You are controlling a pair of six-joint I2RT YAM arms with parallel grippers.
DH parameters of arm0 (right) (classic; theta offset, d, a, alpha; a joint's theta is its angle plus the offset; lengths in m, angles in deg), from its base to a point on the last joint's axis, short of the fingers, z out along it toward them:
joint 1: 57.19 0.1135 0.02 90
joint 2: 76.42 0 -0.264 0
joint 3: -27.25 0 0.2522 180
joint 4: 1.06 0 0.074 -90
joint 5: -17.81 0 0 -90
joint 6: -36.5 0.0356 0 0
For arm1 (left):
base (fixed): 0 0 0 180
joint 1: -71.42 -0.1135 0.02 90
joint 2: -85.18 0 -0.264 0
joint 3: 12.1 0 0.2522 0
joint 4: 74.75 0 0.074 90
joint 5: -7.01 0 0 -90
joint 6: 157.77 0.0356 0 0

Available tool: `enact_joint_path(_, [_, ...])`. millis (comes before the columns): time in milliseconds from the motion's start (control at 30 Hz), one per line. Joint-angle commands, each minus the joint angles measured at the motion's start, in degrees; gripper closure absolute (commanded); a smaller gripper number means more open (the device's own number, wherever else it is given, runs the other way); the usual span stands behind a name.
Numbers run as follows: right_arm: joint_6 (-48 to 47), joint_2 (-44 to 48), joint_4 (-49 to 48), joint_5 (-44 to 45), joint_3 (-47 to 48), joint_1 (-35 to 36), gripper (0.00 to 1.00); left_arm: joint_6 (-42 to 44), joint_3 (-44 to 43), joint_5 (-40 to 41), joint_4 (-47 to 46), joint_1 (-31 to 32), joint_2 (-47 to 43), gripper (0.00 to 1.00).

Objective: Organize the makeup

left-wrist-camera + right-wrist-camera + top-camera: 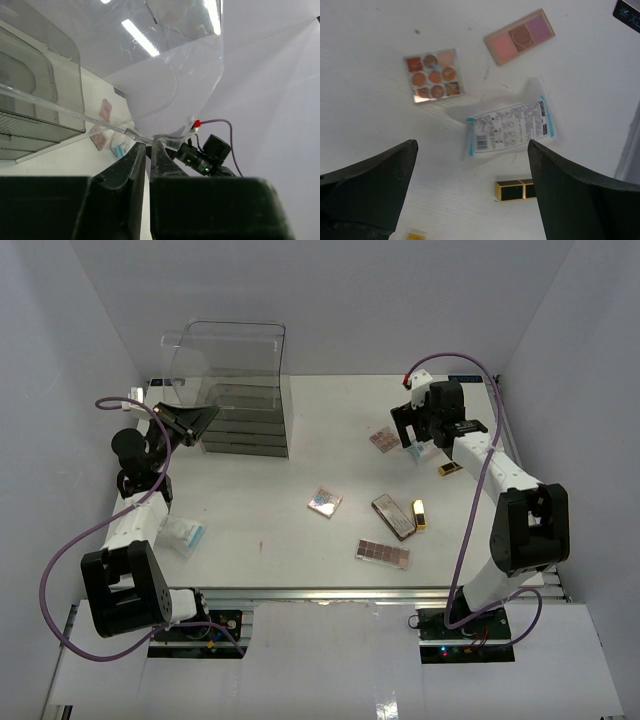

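My right gripper (420, 445) (472, 147) is open and hangs well above a clear blue-white packet (510, 127) (424, 452). A black-gold tube (517, 189) (449, 469) lies just beside it. A nine-pan palette (434, 76) and a pink palette (520, 36) lie beyond the packet. Mid-table lie a small palette (324, 502), a silver case (393, 516), a gold tube (420, 513) and a long palette (382, 554). My left gripper (195, 418) (148, 145) is closed on a thin clear edge of the plastic box (235, 390).
A second blue-white packet (183, 533) lies by the left arm's base. The clear box (60, 75) has drawers below and a tall clear top. The white enclosure walls stand close on both sides. The table's front edge (330, 592) runs just past the long palette.
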Motion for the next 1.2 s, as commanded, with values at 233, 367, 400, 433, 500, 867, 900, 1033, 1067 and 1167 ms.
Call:
enact_joint_path(233, [-23.4,-10.0,6.2,1.3,6.0,-5.0,0.03,-1.6,-4.9,-1.2,-4.2,0.4,0.3,0.98])
enact_joint_path(367, [-22.9,-14.7,7.2,-1.1,7.9,-5.8,0.01,-1.6,-4.7,-1.2,-4.3,0.4,0.6,0.98])
enact_joint_path(400, [-22.3,-15.8,6.9,-0.6,8.4,-5.8,0.0,-1.6,-4.7,-1.2,-4.2,0.4,0.6,0.98])
enact_joint_path(433, [-21.8,-16.6,6.1,-0.4,8.7,-5.8,0.0,-1.6,-4.7,-1.2,-4.2,0.4,0.7,0.98])
enact_joint_path(500, [-21.1,-17.7,4.0,-0.4,8.6,-5.8,0.0,-1.8,-5.0,-1.2,-4.1,0.4,0.8,0.98])
enact_joint_path(867, [-19.9,-21.5,3.8,-4.2,10.3,-5.8,0.39,-2.2,-5.7,-1.3,-3.8,0.4,0.7,0.98])
enact_joint_path(900, [-20.0,-20.9,3.8,-4.6,9.9,-5.8,0.44,-2.2,-5.8,-1.3,-3.8,0.4,0.7,0.98])
enact_joint_path(1033, [-20.9,-18.3,4.5,-5.2,8.2,-5.8,0.74,-2.4,-6.0,-1.2,-4.0,0.4,0.8,0.98])
enact_joint_path(1067, [-21.2,-17.9,5.2,-5.3,8.0,-5.8,0.78,-2.6,-6.0,-1.2,-4.0,0.4,0.8,0.98])
enact_joint_path(1167, [-21.7,-15.8,6.6,-6.0,7.4,-5.8,0.9,-2.9,-6.0,-1.3,-4.1,0.4,0.8,0.98])
